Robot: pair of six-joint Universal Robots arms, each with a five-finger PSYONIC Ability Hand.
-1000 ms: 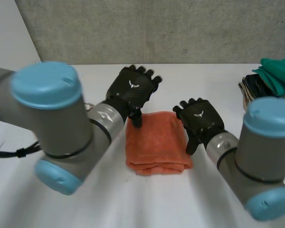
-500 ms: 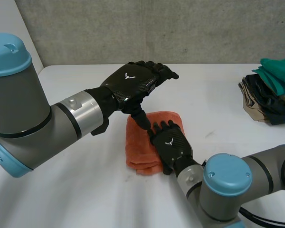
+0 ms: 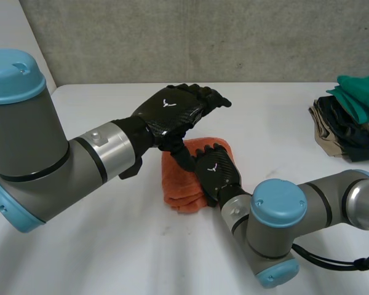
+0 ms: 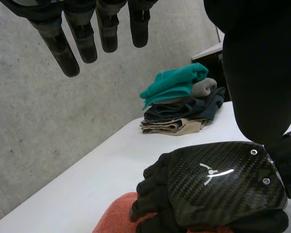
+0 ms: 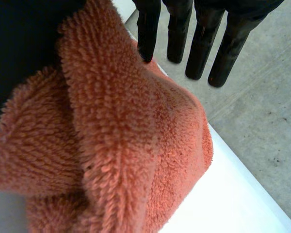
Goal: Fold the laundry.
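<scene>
Holds the right hand (image 5: 202, 39) over a bunched orange towel (image 5: 136, 145), black fingers straight past its raised terry fold, dark thumb side against the pile. Shows white tabletop (image 5: 233, 194) beyond the towel's edge, grey concrete wall (image 5: 266, 87) behind.

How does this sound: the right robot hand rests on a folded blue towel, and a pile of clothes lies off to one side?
Nearly. The towel is orange, not blue, as the head view shows. The right robot hand does rest on it, and the pile of clothes lies off to one side.
</scene>
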